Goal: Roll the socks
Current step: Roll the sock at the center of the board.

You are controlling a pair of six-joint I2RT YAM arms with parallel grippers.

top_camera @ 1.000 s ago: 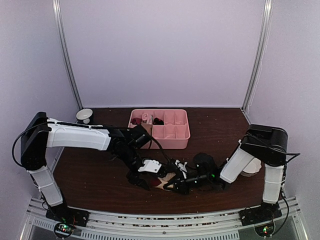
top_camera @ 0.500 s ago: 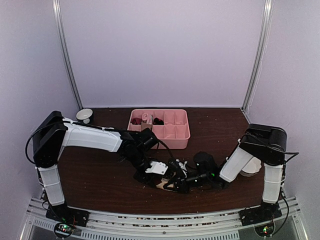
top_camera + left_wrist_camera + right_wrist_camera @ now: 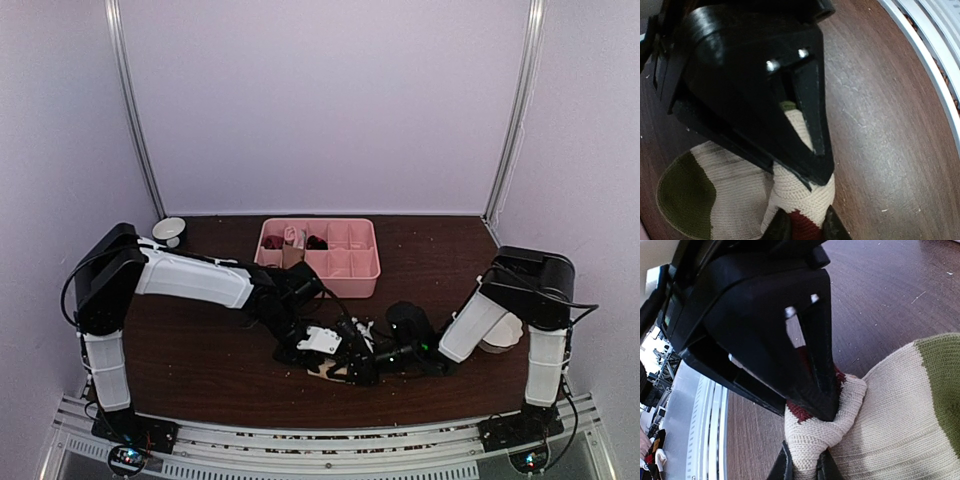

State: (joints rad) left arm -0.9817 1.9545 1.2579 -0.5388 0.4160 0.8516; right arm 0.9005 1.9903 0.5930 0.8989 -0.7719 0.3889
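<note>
Two grippers, one sock. Your left gripper (image 3: 802, 165) is nipped tight on the maroon patch of the beige sock (image 3: 740, 200). Your right gripper (image 3: 812, 407) pinches its raised beige fold. It lies on the table (image 3: 200, 360), near the front edge.

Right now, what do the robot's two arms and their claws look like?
Both the left arm and right arm have white shells between black joints, with thin black cables looping alongside. The left gripper and right gripper are glossy black, with two wedge-shaped fingers tapering to a point. Small green lights glow at the bases.
</note>
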